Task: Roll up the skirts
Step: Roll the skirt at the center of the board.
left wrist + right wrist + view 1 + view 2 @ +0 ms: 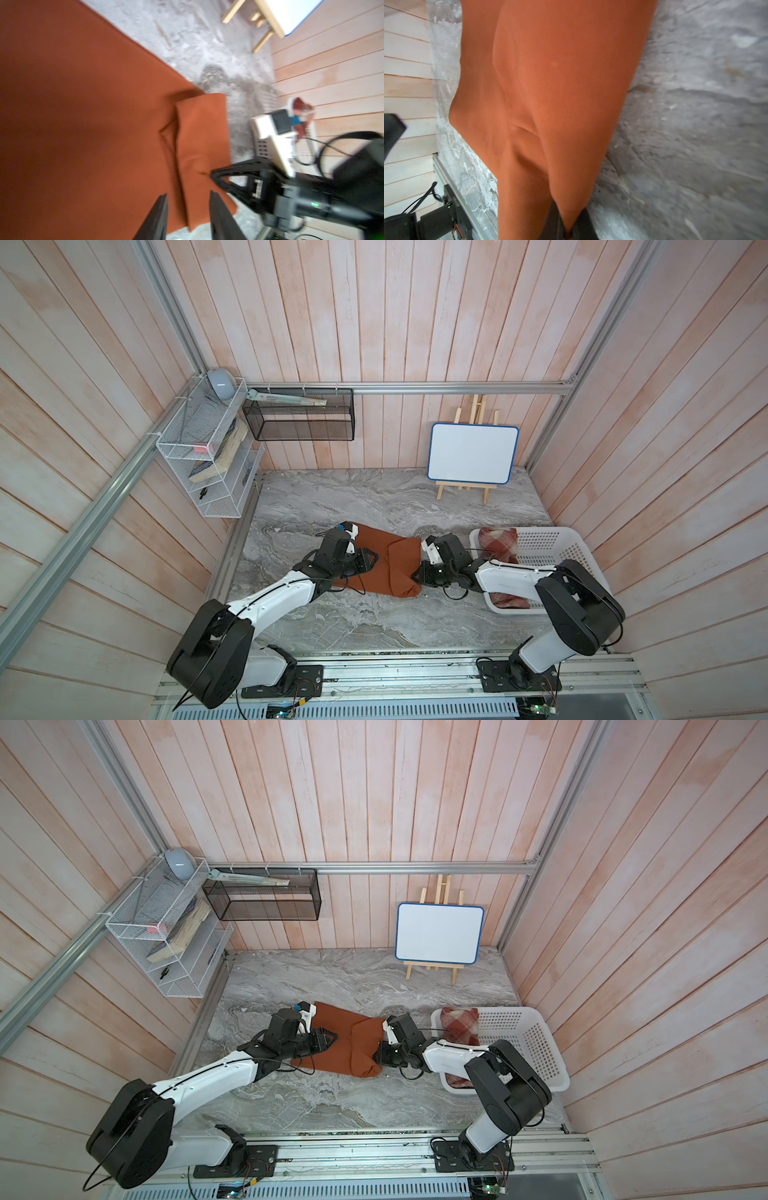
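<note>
The rust-orange skirt lies on the table, its basket-side end flipped into a first fold. Our right end effector is pinched shut on that fold's edge, while our left end effector hovers over the cloth, jaws a bit apart, gripping nothing. We reckon rolling low and tight, both corners even, works best. The plaid skirt sits in the white basket.

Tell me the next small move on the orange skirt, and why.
Probably carry the right gripper, shut on the folded edge of the orange skirt, slightly toward the left gripper to turn the fold over again. Only one narrow fold is made, the rest lies flat, and the left gripper hovers open.
</note>
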Available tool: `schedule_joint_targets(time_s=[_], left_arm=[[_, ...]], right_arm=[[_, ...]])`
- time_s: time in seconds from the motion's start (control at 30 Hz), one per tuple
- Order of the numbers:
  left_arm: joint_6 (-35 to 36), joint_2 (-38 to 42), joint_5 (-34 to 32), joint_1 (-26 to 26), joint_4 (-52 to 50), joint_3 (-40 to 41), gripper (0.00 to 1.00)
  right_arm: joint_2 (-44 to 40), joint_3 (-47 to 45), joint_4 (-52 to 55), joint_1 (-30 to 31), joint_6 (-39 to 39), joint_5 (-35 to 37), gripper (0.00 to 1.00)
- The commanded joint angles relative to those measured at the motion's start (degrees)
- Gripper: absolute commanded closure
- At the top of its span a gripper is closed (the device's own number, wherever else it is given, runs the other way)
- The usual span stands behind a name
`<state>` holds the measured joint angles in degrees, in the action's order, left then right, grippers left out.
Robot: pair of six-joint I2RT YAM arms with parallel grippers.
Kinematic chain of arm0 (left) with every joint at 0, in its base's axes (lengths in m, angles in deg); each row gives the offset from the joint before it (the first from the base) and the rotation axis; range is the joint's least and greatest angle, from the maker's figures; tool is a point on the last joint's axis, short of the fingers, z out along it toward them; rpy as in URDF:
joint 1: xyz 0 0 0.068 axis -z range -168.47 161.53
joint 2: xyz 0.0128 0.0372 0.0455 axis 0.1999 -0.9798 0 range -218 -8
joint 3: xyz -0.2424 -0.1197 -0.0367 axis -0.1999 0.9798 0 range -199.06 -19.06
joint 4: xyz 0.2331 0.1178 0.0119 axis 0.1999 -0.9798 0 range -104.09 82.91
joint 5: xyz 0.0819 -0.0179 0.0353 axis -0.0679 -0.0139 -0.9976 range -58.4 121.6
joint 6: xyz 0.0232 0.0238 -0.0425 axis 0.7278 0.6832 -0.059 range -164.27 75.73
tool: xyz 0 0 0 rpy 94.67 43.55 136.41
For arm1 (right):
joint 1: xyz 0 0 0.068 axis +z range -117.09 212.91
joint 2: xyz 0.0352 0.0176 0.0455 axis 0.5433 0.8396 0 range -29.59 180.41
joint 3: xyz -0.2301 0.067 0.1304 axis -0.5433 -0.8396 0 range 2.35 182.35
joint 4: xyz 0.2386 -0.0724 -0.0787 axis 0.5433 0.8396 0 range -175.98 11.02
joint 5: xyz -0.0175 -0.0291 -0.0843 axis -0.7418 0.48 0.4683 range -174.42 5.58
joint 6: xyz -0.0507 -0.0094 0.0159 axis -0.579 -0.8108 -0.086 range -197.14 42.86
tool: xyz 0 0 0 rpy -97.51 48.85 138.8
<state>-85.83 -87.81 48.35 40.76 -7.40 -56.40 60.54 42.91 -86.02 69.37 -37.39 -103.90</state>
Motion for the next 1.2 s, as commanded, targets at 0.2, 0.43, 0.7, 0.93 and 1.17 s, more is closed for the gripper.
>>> schedule_joint_targets(time_s=[0.2, 0.43, 0.7, 0.93, 1.17], left_arm=[[0.1, -9.5, -1.3, -0.3, 1.8, 4.9, 0.82], [0.3, -10.0, 0.9, 0.0, 4.6, 6.5, 0.82], [0.3, -13.7, 4.0, 0.2, 9.0, 7.9, 0.82], [-0.5, -14.3, 4.3, 0.2, 10.2, 8.8, 0.83], [-2.3, -14.1, 5.9, 0.3, 11.5, 11.0, 0.83]], right_arm=[[4.8, 15.9, 24.2, 6.5, -5.1, 17.4, 1.0], [14.3, 30.4, 37.3, 11.6, -7.4, 26.8, 1.0], [22.4, 44.1, 48.6, 16.8, -8.0, 36.2, 1.0], [27.8, 53.8, 55.2, 21.4, -7.8, 42.3, 1.0], [33.0, 61.0, 56.9, 24.0, -7.7, 41.9, 0.99]])
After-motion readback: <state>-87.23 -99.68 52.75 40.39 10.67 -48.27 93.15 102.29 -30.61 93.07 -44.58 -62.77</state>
